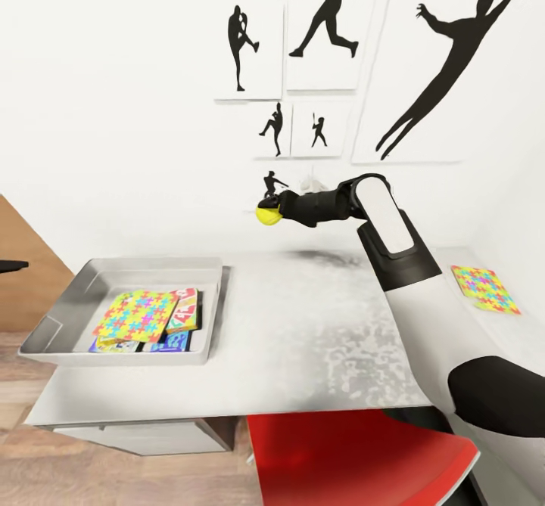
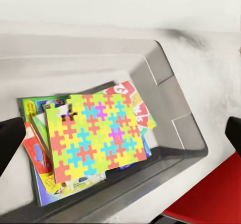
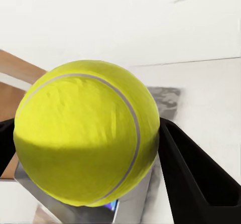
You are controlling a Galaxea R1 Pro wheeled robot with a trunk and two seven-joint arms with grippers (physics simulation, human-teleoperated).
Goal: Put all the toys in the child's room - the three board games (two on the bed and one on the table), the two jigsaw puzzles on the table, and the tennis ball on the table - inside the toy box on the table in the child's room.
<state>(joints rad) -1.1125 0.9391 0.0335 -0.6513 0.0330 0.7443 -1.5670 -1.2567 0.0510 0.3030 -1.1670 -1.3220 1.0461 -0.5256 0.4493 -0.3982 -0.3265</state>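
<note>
head view: right arm (image 1: pixel 393 241) reached forward and up over the table (image 1: pixel 318 332), its gripper (image 1: pixel 274 209) closed on the tennis ball (image 1: pixel 267 215), held in the air well above the tabletop and off to the right of the toy box (image 1: pixel 53 324). the toy box sat at the table's left end; inside it a jigsaw puzzle (image 1: pixel 136 315) lay on top of several board games (image 1: pixel 184 311). a second jigsaw puzzle (image 1: pixel 485 289) lay flat at the table's far right edge, well apart from the box. red chair (image 1: pixel 356 457) stood tucked under the near edge. black sports prints (image 1: pixel 454 60) hung on the white wall.

left wrist view: camera looked down into the toy box (image 2: pixel 175 113). jigsaw puzzle (image 2: pixel 95 133) lay tilted across the stacked board games (image 2: pixel 134 103); one piece near its corner appeared missing. two dark fingertips (image 2: pixel 10 138) showed at opposite edges of the frame, far apart, nothing between them: left gripper wide open and empty.

right wrist view: tennis ball (image 3: pixel 85 133) sat clamped between the two black fingers (image 3: pixel 191 174), touching both. a corner of the toy box (image 3: pixel 135 204) showed below the ball.
</note>
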